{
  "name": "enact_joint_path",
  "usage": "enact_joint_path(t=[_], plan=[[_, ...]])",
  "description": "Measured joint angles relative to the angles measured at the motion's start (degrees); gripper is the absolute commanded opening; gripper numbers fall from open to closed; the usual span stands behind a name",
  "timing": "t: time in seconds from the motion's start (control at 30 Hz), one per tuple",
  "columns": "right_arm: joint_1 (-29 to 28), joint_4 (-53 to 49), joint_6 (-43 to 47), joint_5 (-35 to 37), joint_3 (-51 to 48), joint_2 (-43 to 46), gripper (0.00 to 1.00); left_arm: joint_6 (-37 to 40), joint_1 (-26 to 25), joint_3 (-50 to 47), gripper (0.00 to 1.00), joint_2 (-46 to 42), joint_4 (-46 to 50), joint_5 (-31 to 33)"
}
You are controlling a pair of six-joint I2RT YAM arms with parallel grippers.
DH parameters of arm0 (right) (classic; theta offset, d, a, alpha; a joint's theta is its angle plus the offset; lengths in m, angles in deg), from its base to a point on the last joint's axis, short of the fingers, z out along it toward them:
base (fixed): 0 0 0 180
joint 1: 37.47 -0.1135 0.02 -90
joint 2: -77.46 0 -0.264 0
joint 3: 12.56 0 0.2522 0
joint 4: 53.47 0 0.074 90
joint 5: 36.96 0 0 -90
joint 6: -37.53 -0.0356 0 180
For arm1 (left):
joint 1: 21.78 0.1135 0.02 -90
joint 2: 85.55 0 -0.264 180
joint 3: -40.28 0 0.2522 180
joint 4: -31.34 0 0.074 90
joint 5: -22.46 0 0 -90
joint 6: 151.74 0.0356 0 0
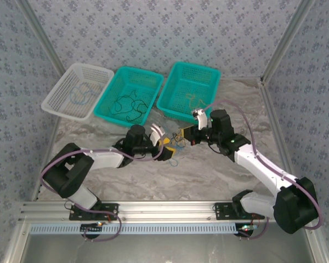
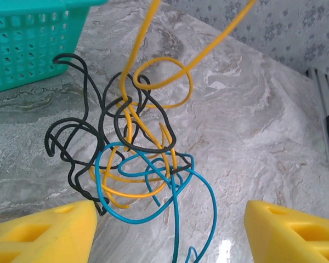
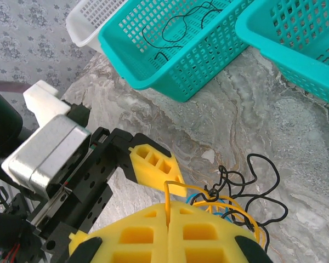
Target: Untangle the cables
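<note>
still knotted: blue, black and yellow cables [image 2: 126, 159] tangled over the worktop [image 2: 252, 120]; right fingers [image 3: 137, 233] clamped on a yellow one, left fingers [image 2: 49, 235] apart, teal basket [image 2: 27, 38] near.

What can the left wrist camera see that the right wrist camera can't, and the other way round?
Left wrist view: a close look at the tangle, where the blue cable winds among the yellow cable and black cable, with the left gripper open, a finger at each side. Right wrist view: the right gripper shut on the yellow cable, plus the white basket and a black wire lying in a teal basket. Both: the tangle on the marble table, with teal basket mesh behind.
</note>
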Motion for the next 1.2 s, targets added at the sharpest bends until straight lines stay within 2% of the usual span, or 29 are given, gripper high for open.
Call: enact_joint_path(t=[0.1, 0.37, 0.5, 0.77, 0.83, 1.2], plan=[[0.07, 0.0, -0.02, -0.11, 0.0, 0.0, 0.0, 2.23, -0.83, 0.02, 0.56, 0.98, 0.46, 0.72], [0.46, 0.0, -0.35, -0.44, 0.0, 0.02, 0.0, 7.06, -2.75, 0.02, 0.5, 4.13, 0.44, 5.99], [0.72, 0.0, -0.44, -0.46, 0.0, 0.31, 0.0, 8.17, -3.21, 0.02, 0.3, 4.5, 0.33, 8.35], [1.22, -0.04, -1.01, 1.22, -0.02, 1.14, 0.0, 7.61, -3.21, -1.57, 0.1, 4.46, -2.38, 10.84], [1.55, -0.22, -1.31, 2.89, -0.07, 1.14, 0.0, 6.78, -2.99, -2.36, 0.01, 4.2, -2.69, 11.23], [3.98, -3.13, -4.79, 13.09, -3.13, 1.62, 0.0, -0.87, 1.95, -5.57, 0.0, -2.62, -5.18, 14.82]])
